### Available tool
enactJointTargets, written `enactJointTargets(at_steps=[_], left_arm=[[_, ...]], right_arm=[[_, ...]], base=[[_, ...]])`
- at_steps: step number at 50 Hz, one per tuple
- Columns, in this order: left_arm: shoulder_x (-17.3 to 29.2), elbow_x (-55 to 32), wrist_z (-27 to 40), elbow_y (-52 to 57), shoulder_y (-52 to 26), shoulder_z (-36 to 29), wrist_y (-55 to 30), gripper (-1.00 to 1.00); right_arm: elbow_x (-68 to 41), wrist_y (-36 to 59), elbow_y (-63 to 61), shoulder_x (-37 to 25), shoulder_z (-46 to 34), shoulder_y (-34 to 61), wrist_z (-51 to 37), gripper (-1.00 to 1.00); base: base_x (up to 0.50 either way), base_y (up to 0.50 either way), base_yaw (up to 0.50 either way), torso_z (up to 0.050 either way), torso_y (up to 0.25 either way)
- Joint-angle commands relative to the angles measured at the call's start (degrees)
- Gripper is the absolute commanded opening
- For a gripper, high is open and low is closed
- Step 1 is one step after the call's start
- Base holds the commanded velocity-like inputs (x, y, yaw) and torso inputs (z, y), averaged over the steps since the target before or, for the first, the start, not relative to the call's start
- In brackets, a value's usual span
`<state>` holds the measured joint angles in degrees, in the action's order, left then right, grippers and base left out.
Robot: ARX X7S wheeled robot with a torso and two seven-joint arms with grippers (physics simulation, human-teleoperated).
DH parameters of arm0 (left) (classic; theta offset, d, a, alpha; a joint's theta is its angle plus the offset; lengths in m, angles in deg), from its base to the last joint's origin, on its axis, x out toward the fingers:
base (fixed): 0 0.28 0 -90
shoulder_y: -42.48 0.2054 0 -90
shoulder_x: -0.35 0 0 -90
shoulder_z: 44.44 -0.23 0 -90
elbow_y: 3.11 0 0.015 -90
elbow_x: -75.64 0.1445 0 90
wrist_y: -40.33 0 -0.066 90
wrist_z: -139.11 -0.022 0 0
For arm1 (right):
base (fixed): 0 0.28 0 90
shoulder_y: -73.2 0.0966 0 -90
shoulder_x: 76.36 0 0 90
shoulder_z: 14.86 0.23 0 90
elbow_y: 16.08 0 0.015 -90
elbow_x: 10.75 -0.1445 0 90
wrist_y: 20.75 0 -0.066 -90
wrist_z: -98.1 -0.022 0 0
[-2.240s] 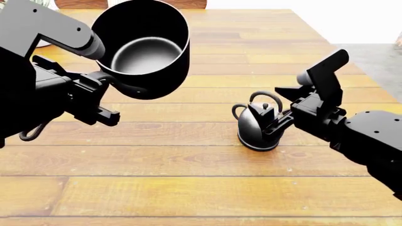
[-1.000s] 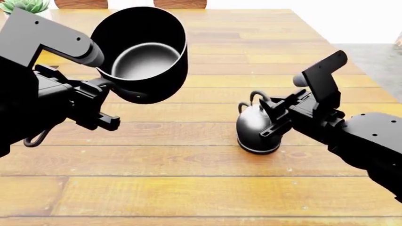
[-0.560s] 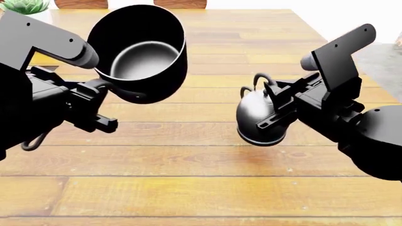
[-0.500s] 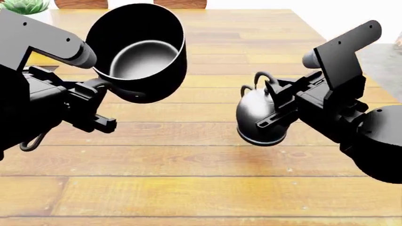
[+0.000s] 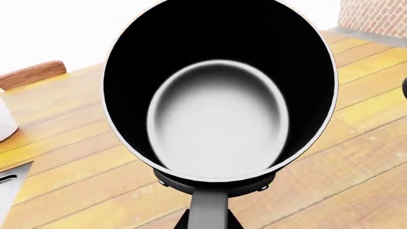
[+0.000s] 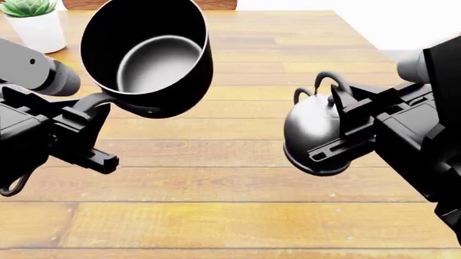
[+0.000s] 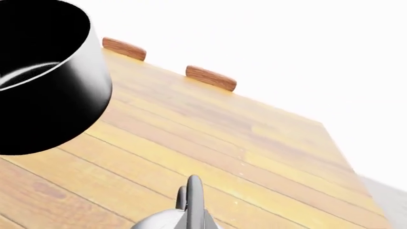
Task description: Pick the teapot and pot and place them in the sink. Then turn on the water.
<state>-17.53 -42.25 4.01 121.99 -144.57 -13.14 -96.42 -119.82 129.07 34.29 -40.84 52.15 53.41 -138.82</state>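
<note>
The black pot [image 6: 148,54] hangs tilted above the table, its grey inside facing me. My left gripper [image 6: 92,108] is shut on its long handle [image 5: 208,210]; the pot [image 5: 216,90] fills the left wrist view. To the right, the shiny dark-grey teapot [image 6: 313,132] is off the table, with my right gripper [image 6: 344,116] shut on its arched handle. The right wrist view shows only the teapot's top [image 7: 184,218], with the pot [image 7: 45,81] beyond it. I cannot make out the sink in any view, and no water shows.
The wooden table [image 6: 230,216] runs under both arms. A white plant pot [image 6: 40,27] stands at its far left corner, and chair backs [image 7: 211,78] line the far edge. A grey flat corner [image 5: 9,191] lies on the wood; I cannot tell what it is.
The right arm has lifted the teapot off the table and brought it nearer and to the right. The left arm has carried the pot a little left and higher.
</note>
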Motion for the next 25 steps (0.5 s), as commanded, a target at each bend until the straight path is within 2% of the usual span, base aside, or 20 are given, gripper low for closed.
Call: enactJointTargets(at_steps=[1,13,25], left_arm=[[4.1,2.5,1.1,4.2,-4.0,5.0,2.7,-1.0],[9.7,-0.2,1.2,9.4,-4.2,7.2,5.9,-1.0],[14.4,0.1,-0.6,11.5,-3.2,7.9,9.3,-1.0]], right_arm=[[-5.3,-1.8,-5.4,-2.6,2.6,3.5,-10.2,-1.0],[-9.1,-3.6,-9.4,-4.2,2.5,4.7,-14.3,-1.0],[-11.4,-4.9,-11.3,-4.9,2.2,6.2,-16.9,-1.0]], base=[[0.0,0.0,0.0,0.01,0.01],[0.0,0.0,0.0,0.001,0.004],[0.0,0.47,0.0,0.002,0.004]])
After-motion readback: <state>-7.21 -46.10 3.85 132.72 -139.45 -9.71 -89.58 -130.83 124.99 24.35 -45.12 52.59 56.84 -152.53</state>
